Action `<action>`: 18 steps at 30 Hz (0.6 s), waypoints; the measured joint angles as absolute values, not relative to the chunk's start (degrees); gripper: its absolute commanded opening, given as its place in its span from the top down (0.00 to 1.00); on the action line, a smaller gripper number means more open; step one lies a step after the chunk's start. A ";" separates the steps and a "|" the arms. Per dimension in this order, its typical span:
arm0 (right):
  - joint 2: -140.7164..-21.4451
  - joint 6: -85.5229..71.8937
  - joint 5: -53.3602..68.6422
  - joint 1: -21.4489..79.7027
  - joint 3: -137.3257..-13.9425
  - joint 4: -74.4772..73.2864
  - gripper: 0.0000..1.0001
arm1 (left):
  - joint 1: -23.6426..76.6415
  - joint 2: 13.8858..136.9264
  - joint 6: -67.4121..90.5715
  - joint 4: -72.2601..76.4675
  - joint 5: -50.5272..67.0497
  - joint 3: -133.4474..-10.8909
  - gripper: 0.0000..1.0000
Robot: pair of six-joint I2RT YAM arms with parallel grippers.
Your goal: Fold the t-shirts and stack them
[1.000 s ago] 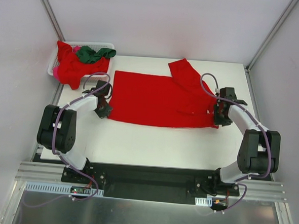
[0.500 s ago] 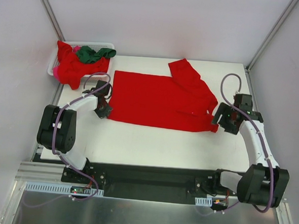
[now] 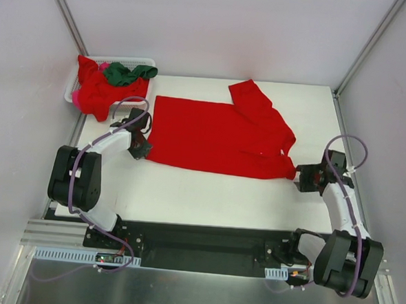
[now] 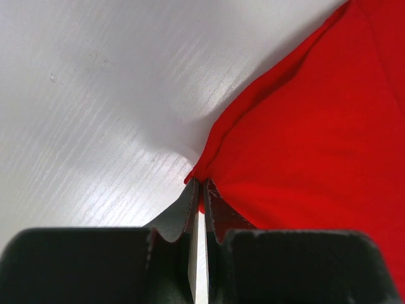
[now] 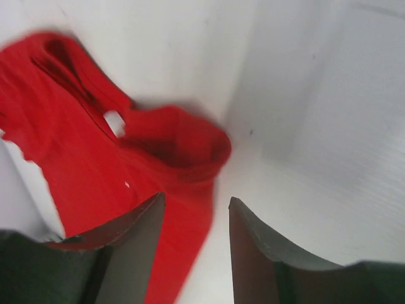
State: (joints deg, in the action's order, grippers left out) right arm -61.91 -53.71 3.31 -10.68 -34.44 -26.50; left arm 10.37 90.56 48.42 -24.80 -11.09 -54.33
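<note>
Red t-shirt (image 3: 218, 136) flat, lengthwise left-right (top probably right)

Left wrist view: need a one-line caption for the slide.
Left gripper shut on a corner of the red t-shirt lying on the white table.

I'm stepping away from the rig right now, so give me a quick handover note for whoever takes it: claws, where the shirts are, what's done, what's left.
Left claw: shut on the near left corner of the red t-shirt.
Right claw: open, holding nothing, just off that shirt's near right corner.
Shirts: the red one lies half-folded on the table. A dark green t-shirt and more red cloth are heaped in the white basket at the far left.
Done: one shirt laid out and folded in half lengthwise; no stack.
Left: finish folding it, then fold and stack the rest.
</note>
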 measured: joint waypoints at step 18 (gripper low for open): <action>-72.10 -64.99 8.12 -18.02 -33.85 -21.69 0.60 | 10.37 90.56 48.49 -24.80 -11.66 -54.33 1.00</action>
State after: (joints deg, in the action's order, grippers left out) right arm -72.10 -64.99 8.12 -18.02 -33.85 -21.69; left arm 10.37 90.56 48.49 -24.80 -11.66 -54.33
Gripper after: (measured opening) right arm 0.400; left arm 0.011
